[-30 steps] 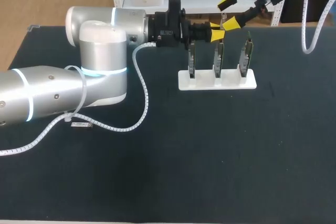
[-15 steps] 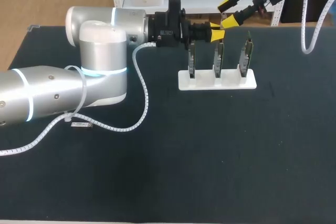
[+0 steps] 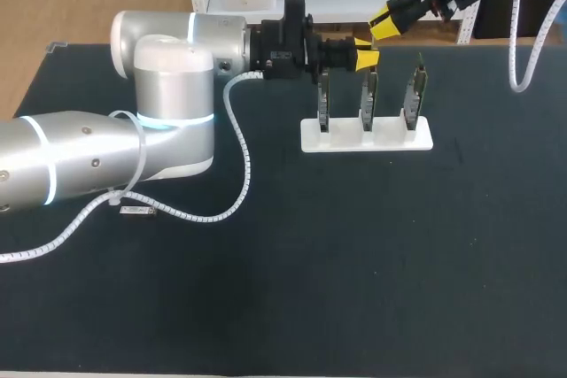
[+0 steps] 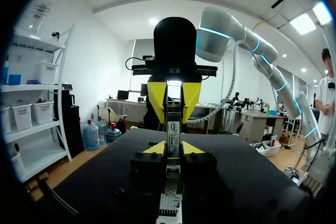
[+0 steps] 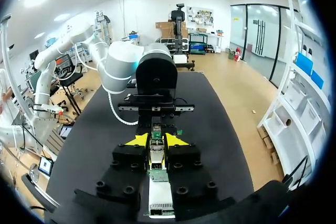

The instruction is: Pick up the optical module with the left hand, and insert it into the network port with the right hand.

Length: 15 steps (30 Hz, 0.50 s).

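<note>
- A white holder [image 3: 367,137] with three upright boards [image 3: 365,95] stands on the dark desk [image 3: 354,263].
- Just above it, the left gripper [image 3: 365,59] pinches the optical module [image 4: 173,127].
- Farther back, the right gripper [image 3: 387,21] is clamped on the module's other end.

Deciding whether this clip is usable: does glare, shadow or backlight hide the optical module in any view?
Left wrist view: bright light behind the right gripper backlights it, yet the optical module still shows plainly. Right wrist view: even light, module plain in that gripper. Head view: soft shadows, no glare, but the module is small and partly covered by the fingers.
</note>
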### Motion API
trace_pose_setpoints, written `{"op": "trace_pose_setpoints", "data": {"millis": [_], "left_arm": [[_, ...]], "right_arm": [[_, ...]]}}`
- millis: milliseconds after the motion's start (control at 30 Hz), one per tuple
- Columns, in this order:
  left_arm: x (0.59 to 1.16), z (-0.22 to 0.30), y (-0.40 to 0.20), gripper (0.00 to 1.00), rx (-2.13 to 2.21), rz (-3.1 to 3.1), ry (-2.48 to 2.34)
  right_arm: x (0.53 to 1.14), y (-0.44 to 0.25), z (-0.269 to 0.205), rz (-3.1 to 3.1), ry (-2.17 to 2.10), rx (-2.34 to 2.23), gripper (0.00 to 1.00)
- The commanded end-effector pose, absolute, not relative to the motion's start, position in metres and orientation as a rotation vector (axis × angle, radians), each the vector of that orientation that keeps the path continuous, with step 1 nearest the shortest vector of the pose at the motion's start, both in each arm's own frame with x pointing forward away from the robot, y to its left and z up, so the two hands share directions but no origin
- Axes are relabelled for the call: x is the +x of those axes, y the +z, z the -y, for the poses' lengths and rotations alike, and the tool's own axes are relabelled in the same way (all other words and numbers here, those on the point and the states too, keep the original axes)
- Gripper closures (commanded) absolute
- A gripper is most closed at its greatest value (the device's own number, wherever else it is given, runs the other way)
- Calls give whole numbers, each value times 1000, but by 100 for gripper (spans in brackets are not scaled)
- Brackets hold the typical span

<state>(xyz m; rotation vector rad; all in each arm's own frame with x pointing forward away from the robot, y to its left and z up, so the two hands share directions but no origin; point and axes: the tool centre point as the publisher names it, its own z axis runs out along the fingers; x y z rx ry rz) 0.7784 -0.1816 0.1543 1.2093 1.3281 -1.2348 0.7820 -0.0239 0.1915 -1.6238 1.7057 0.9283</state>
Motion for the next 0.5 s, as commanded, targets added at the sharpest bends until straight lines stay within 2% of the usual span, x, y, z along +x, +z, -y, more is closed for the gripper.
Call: {"op": "trace_pose_setpoints", "data": {"millis": [33,167,233,500], "left_arm": [[779,182,154,100,1209,-1328,-1236],[779,182,154,100,1209,-1328,-1236],[779,182,154,0,1209,-1328,-1236],[779,182,154,0,1209,-1328,-1236]], "right_arm": [[780,191,24,-1708,922,-1621,100],[779,191,24,-1709,920,-1622,100],[778,191,24,-1708,920,-1621,100],[777,191,25,-1707,919,-1621,100]]}}
